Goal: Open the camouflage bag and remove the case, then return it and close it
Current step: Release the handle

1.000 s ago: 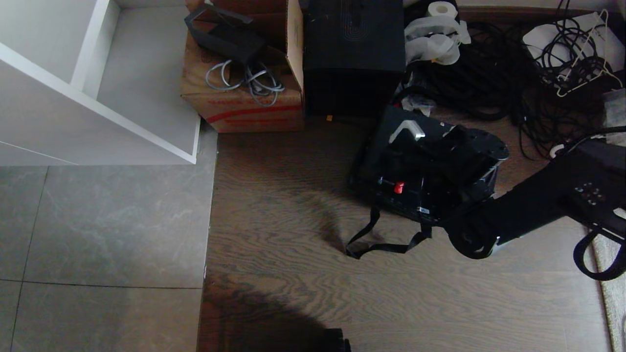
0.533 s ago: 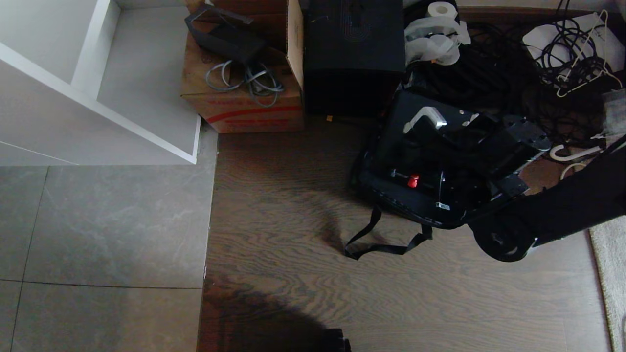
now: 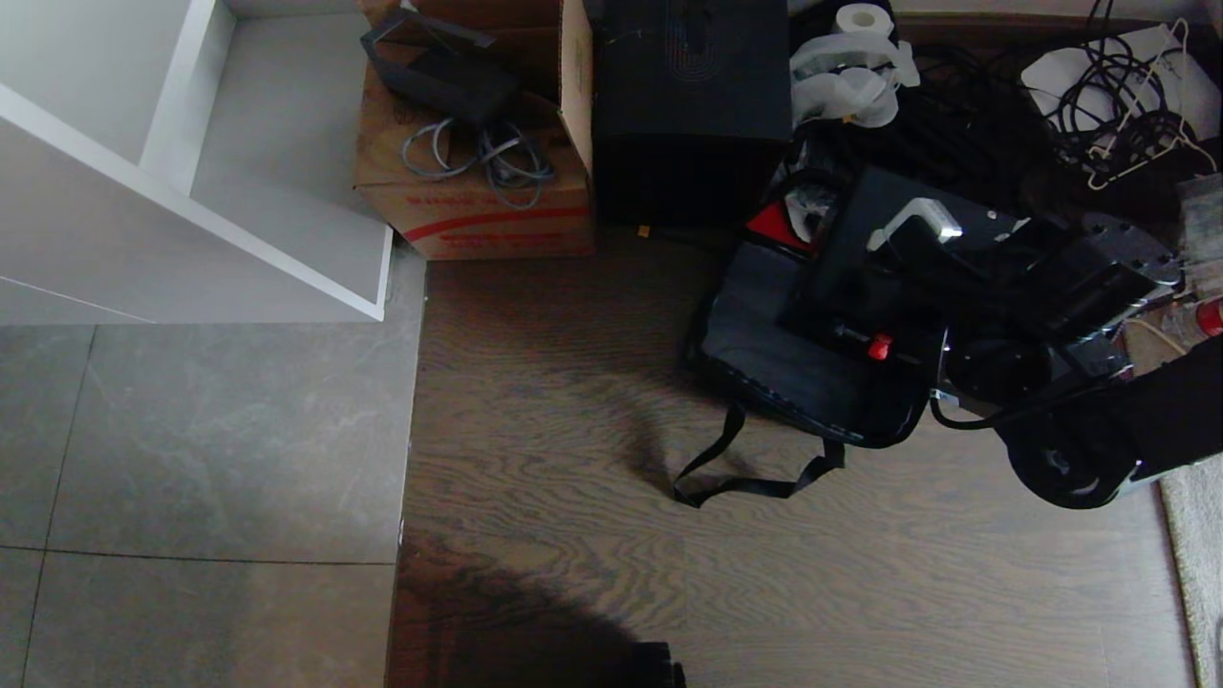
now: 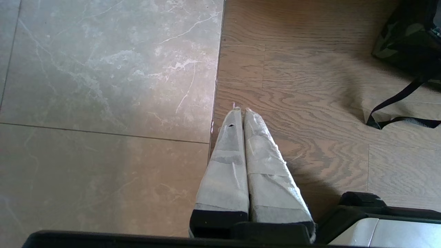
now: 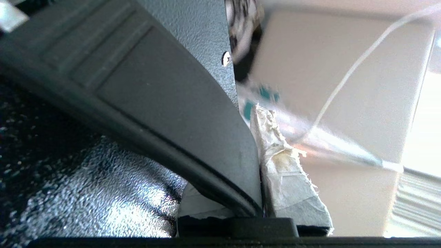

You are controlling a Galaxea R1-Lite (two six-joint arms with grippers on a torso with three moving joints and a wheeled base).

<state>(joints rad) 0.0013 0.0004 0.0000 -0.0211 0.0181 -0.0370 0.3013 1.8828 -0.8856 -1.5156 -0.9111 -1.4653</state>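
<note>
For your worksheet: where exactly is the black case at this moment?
In the head view the case is on the right side, held by its handle in the right tool, above the open camouflage bag's far right corner.

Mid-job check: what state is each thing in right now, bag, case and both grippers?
camouflage bag: open on the floor, grey lining showing.
case: held by its handle, partly over the bag.
right gripper: shut on the case handle.
left gripper: shut, empty, parked over the floor.

Matt pebbled-plastic case (image 5: 165, 89), wood-grain floor (image 3: 573, 401)
</note>
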